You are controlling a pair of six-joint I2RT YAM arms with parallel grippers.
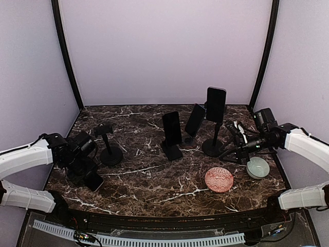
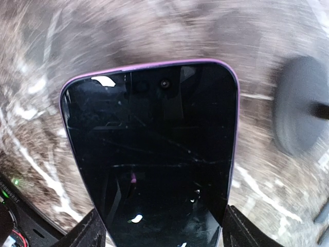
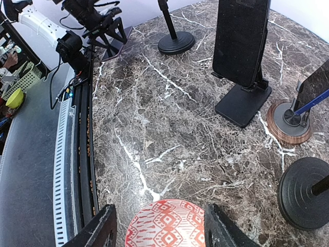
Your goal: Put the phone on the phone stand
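The phone (image 2: 154, 149), black glass with a lilac rim, fills the left wrist view, sharp against a blurred table. My left gripper (image 2: 162, 234) is shut on its lower end, one finger on each long edge. In the top view that gripper (image 1: 85, 170) is at the front left, and the phone (image 1: 94, 181) tilts low over the marble. The empty phone stand (image 1: 106, 135), a black post on a round base, stands just behind it and shows as a grey disc (image 2: 300, 110) in the left wrist view. My right gripper (image 3: 162, 229) hangs open at the right, holding nothing.
A red patterned dish (image 1: 219, 179) lies under the right gripper, with a pale green bowl (image 1: 257, 167) beside it. Three other stands hold phones: a low one (image 1: 172, 128), a slanted one (image 1: 195, 119) and a tall one (image 1: 216, 104). A cable rail runs along the front edge.
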